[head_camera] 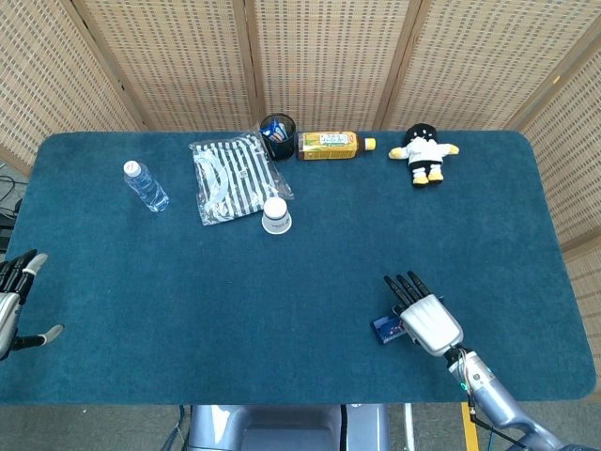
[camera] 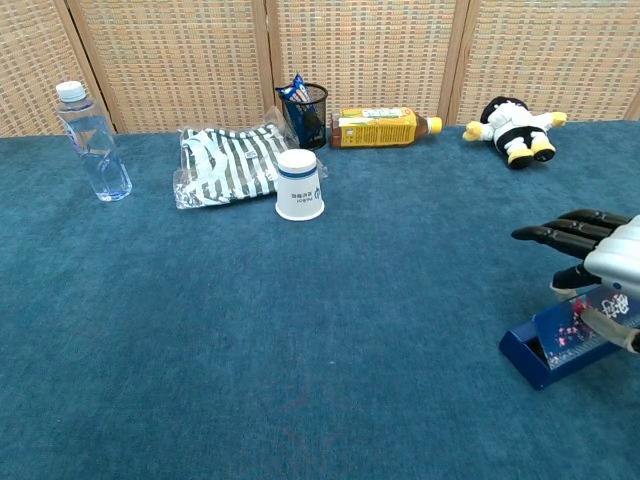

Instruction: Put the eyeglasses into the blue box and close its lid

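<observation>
The blue box (camera: 553, 345) (head_camera: 386, 327) lies near the table's front right, its flower-printed lid down over it. My right hand (camera: 592, 260) (head_camera: 424, 318) rests on the box's right part with its fingers (camera: 552, 234) stretched out straight and apart above the lid. One grey fingertip (camera: 610, 330) lies across the lid. I cannot see the eyeglasses; the box's near end shows only dark. My left hand (head_camera: 13, 299) hangs at the table's left edge, fingers apart and holding nothing; it shows in the head view only.
Along the back stand a water bottle (head_camera: 146, 186), a striped bag (head_camera: 229, 177), an upturned paper cup (head_camera: 276, 216), a black mesh pen holder (head_camera: 278, 136), a yellow bottle on its side (head_camera: 329, 145) and a plush doll (head_camera: 424, 154). Wicker screens close off the back.
</observation>
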`<state>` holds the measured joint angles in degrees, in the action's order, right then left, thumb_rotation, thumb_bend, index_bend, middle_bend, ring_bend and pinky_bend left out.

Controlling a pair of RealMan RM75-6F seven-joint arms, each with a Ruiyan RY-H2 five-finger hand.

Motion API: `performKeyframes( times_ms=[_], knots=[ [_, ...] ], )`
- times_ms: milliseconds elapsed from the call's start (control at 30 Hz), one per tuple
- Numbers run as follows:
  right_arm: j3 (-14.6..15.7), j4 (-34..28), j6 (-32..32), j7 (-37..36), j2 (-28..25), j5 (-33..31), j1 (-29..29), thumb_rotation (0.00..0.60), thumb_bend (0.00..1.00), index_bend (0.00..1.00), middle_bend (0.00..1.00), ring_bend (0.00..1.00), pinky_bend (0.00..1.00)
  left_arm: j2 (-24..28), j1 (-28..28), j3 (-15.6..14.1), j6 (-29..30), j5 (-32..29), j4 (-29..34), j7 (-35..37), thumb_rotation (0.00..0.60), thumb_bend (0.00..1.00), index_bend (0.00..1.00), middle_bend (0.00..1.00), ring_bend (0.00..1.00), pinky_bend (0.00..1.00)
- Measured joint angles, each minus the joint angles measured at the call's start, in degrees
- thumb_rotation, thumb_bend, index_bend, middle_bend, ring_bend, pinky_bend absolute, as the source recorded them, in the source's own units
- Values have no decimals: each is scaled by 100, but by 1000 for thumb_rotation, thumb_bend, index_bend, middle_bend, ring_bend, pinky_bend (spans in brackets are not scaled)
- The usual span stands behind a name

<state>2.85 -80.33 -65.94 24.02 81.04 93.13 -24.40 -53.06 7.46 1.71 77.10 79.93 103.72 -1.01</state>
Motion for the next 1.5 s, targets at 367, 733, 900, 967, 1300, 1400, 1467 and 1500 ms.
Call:
performKeyframes(
  times_ms=[367, 733, 900, 967, 1300, 1400, 1467, 1500],
  knots=[
    [-100, 53, 133, 167, 170, -115, -85, 600, 559, 429, 0, 0, 40, 9, 6, 4, -12, -23, 4, 17, 600, 0, 0, 0, 0, 0],
    [-192, 249, -190, -107, 351, 0, -58, 600, 363, 61, 0, 0, 41, 4, 1, -6, 8, 13, 1, 17, 600, 0, 0, 0, 0, 0],
    [-283, 328, -290, -168, 450, -25, -58, 600, 363, 61, 0, 0, 41, 8, 0, -6, 8, 13, 0, 34, 600, 0, 0, 0, 0, 0],
    [-315, 247, -374, -220, 419, -7, -55, 600, 363, 61, 0, 0, 41, 10, 1, -1, 8, 2, -5, 43, 600, 0, 0, 0, 0, 0],
    [-269, -1469, 250, -472, -1164, -145, -281, 600, 37, 0, 0, 0, 0, 3, 18, -13, -16, 20, 19, -14, 600, 0, 0, 0, 0, 0],
    [-190, -1708, 928, -377, -1602, -329, -468, 600, 28, 0, 0, 0, 0, 3, 4, -22, 15, 47, 28, -15, 600, 0, 0, 0, 0, 0],
    [-126, -1719, 1408, -252, -1700, -474, -614, 600, 28, 0, 0, 0, 0, 1, -2, -26, 26, 58, 28, -15, 600, 0, 0, 0, 0, 0],
    [-98, -1696, 1592, -180, -1713, -542, -677, 600, 28, 0, 0, 0, 0, 1, -3, -27, 27, 60, 27, -14, 600, 0, 0, 0, 0, 0]
  ],
)
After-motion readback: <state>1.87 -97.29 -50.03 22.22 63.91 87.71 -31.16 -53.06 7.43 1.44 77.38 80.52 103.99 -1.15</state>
